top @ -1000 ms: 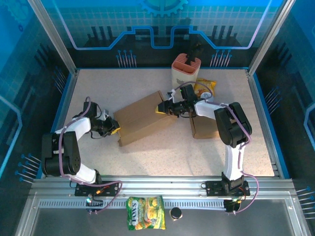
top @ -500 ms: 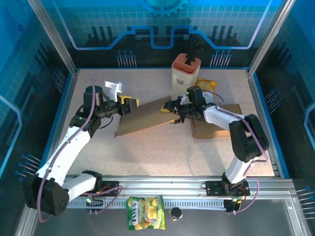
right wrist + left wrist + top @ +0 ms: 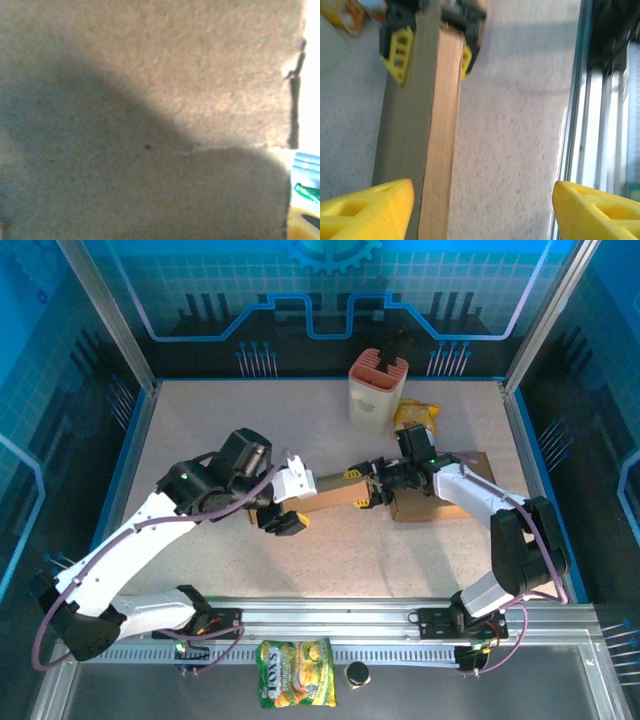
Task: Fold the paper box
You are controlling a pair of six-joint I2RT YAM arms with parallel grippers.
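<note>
Far side of the table (image 3: 330,560): an upright pink-and-cream holder (image 3: 377,390) carrying dark pieces in its top slots, too small to name. Just beside it, to the right, a yellow packet (image 3: 416,416). Right of centre, lying on the table, a second carton (image 3: 450,502), contents not discernible. Mid-table, between the two arms, the paper box (image 3: 335,490), appearing from above as a narrow brown strip. Clamped on its right end, the right gripper (image 3: 357,488); at the opposite end, the left gripper (image 3: 480,210). From the left wrist: yellow fingers (image 3: 367,205) spread wide, gripping nothing, with the box's near end just inside one of them, contact not decidable. Also there, two faces of the box, one broad and dark, one narrow and pale, and at its far end yellow pads (image 3: 397,57) pressing on either side. From the right wrist: a cardboard surface (image 3: 150,100) at very close range, marked by a thin crack line, belonging to which box impossible to tell. On the front rail (image 3: 420,605), from above, a snack bag (image 3: 295,687).
</note>
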